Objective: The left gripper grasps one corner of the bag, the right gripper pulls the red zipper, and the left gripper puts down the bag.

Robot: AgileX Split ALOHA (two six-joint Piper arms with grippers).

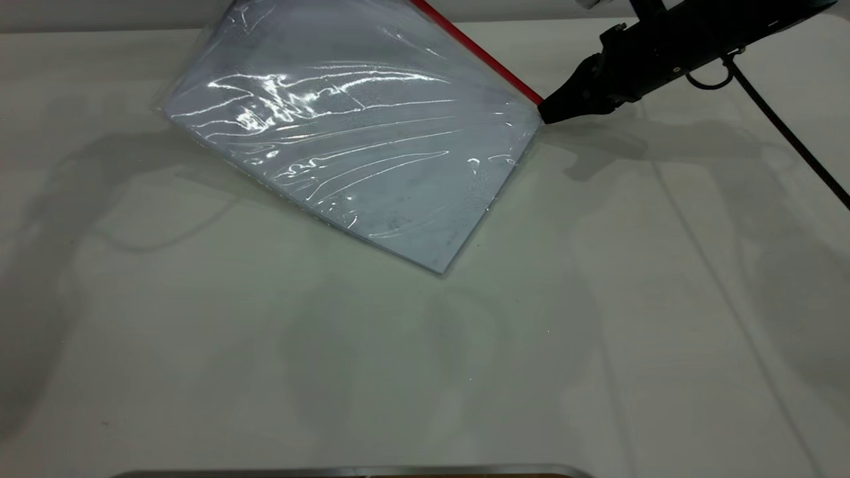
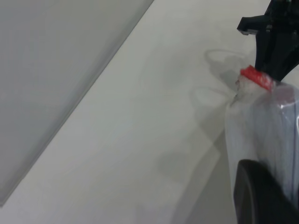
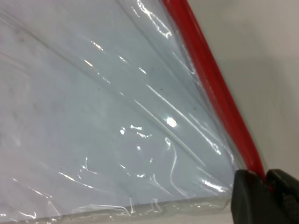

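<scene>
The clear plastic bag (image 1: 358, 146) with a pale sheet inside is tilted up, its low corner resting on the table. The red zipper (image 1: 478, 53) runs along its upper right edge. My right gripper (image 1: 546, 114) is shut on the near end of the red zipper; its wrist view shows both fingers pinching the red strip (image 3: 210, 88) at the gripper (image 3: 267, 179). My left gripper is out of the exterior view. In its wrist view one finger (image 2: 261, 196) presses against the bag (image 2: 268, 126) at the corner. The zipper's near end (image 2: 254, 77) sits at the right gripper (image 2: 275, 42).
The white table (image 1: 425, 345) spreads around the bag. A thin black cable (image 1: 790, 133) trails from the right arm across the right side. A metal edge (image 1: 345, 471) lies along the table's near side. A grey panel (image 2: 46, 70) borders the table.
</scene>
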